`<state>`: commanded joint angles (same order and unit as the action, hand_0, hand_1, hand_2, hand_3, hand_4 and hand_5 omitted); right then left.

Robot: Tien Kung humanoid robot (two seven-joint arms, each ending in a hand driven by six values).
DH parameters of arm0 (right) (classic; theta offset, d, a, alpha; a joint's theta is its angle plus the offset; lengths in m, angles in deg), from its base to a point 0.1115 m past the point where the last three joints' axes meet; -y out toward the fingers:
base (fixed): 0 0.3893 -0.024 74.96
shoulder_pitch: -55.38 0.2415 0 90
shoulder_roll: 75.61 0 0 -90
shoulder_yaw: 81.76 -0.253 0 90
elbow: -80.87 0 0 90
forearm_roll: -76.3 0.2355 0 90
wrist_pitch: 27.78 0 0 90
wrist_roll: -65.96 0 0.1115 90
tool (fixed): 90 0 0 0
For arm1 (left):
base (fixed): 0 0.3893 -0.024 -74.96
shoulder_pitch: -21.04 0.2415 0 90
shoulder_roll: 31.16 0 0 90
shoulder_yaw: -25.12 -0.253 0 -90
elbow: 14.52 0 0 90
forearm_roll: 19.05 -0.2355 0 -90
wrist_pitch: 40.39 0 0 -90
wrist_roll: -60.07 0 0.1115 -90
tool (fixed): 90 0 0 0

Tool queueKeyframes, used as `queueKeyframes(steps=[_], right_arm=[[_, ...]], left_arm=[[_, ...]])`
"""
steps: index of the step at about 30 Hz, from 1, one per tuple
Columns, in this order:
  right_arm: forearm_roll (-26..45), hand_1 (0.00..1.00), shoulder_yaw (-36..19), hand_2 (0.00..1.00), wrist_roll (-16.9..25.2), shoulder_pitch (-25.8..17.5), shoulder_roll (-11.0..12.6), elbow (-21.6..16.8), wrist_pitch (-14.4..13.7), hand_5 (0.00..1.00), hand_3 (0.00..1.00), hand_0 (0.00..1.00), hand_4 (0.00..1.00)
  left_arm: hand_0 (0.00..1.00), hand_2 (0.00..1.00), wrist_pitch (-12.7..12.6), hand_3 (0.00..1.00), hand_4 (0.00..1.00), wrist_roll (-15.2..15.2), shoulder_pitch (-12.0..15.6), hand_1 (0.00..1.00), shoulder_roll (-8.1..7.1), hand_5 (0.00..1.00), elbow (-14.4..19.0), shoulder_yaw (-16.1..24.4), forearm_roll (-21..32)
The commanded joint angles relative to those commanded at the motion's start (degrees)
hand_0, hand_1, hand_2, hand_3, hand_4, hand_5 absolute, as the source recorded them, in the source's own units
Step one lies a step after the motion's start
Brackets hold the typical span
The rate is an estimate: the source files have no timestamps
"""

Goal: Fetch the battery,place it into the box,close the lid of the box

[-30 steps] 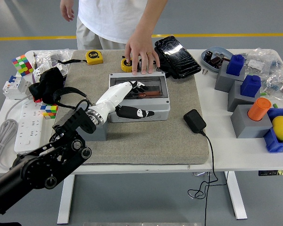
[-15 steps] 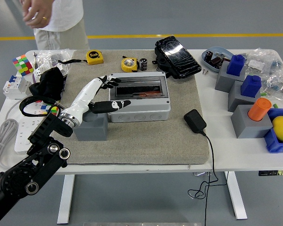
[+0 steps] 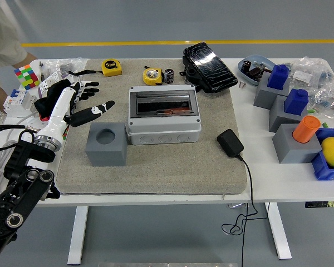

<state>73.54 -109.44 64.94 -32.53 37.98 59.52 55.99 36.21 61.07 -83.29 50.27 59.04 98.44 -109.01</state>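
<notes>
The grey box [image 3: 163, 115] sits mid-mat with its dark clear lid down. A small black battery [image 3: 168, 76] stands behind it, beside a yellow tape measure [image 3: 152, 76]. My left hand [image 3: 83, 102] is at the mat's left edge, left of the box, with its fingers spread and holding nothing. A grey block [image 3: 106, 144] with a round hole stands just right of the forearm. My right arm is out of sight.
A person [image 3: 5, 44] is at the top left corner, leaving. Power strip [image 3: 5, 161], cube puzzles [image 3: 25, 75] and black cloth [image 3: 53, 94] crowd the left. A black charger [image 3: 230, 142] with its cable lies right of the box. Grey and blue blocks [image 3: 284, 103] stand at the right.
My left hand has drawn back leftward from the box lid to the mat's left edge, uncovering the grey block. The person took a hand off the battery area and moved off to the left.
</notes>
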Motion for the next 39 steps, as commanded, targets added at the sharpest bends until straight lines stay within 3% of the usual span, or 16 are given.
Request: queueKeyframes(steps=[16,39], right_arm=[[0.6,0.599,1.6,0.584,-0.2,1.3,0.9,0.2,-0.1,0.476,0.545,0.544,0.928],[0.6,0.599,2.8,0.585,-0.4,1.9,1.2,0.1,-0.1,0.477,0.545,0.544,0.927]], left_arm=[[0.722,0.678,0.0,0.704,0.998,0.8,0.6,0.706,0.65,0.438,0.1,6.7,0.6],[0.718,0.658,0.7,0.694,0.998,1.2,0.6,0.701,0.26,0.421,0.4,7.5,0.6]])
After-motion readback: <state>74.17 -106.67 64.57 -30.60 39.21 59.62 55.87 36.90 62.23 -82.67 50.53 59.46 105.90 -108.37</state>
